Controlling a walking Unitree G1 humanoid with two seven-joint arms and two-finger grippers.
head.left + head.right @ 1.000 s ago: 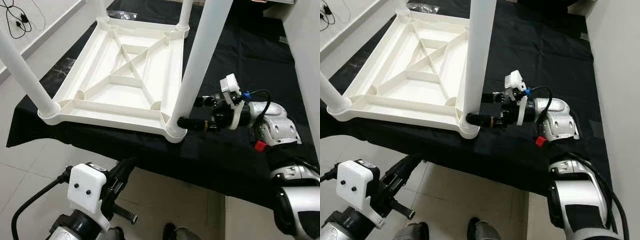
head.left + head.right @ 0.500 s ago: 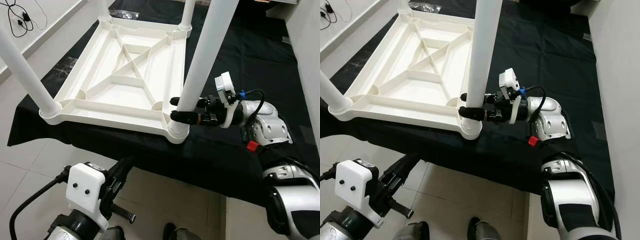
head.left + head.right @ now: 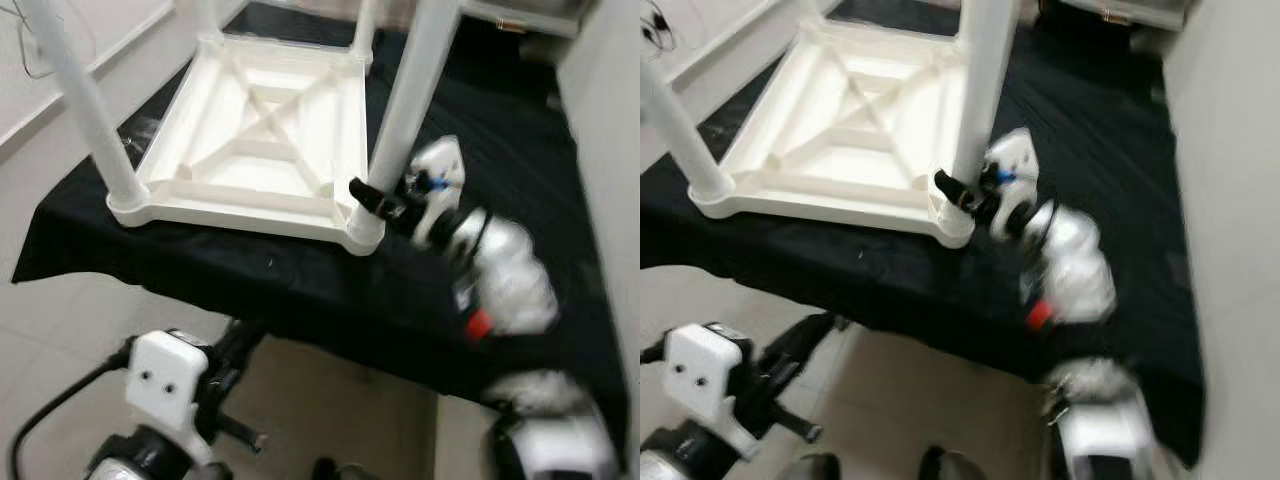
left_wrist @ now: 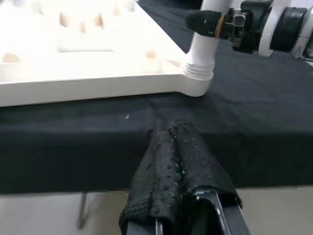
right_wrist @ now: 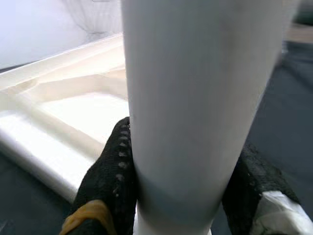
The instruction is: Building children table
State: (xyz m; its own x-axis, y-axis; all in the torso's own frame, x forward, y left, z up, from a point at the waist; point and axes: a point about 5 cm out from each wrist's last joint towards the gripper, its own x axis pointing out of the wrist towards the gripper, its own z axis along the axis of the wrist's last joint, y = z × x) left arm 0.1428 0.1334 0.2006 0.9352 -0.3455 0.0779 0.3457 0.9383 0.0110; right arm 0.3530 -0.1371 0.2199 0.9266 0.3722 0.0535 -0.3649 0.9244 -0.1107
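Note:
A white plastic children's table (image 3: 260,150) lies upside down on a black cloth (image 3: 300,290), with its legs pointing up. My right gripper (image 3: 368,198) is shut on the near-right leg (image 3: 405,110), just above the corner socket. In the right wrist view its black fingers (image 5: 115,166) sit on either side of that leg (image 5: 195,98). My left gripper (image 4: 168,142) hangs low in front of the cloth's front edge, shut on nothing. The same corner socket (image 4: 198,81) appears beyond it.
The near-left leg (image 3: 85,100) and two far legs stand upright from the other corners. The cloth-covered platform drops to a tiled floor (image 3: 60,310) at its front edge. A light wall (image 3: 610,120) runs close along the right side.
My right gripper moved left from beside the leg's base and closed around the leg. The head camera has shifted and the right arm is now blurred. The left gripper stays low.

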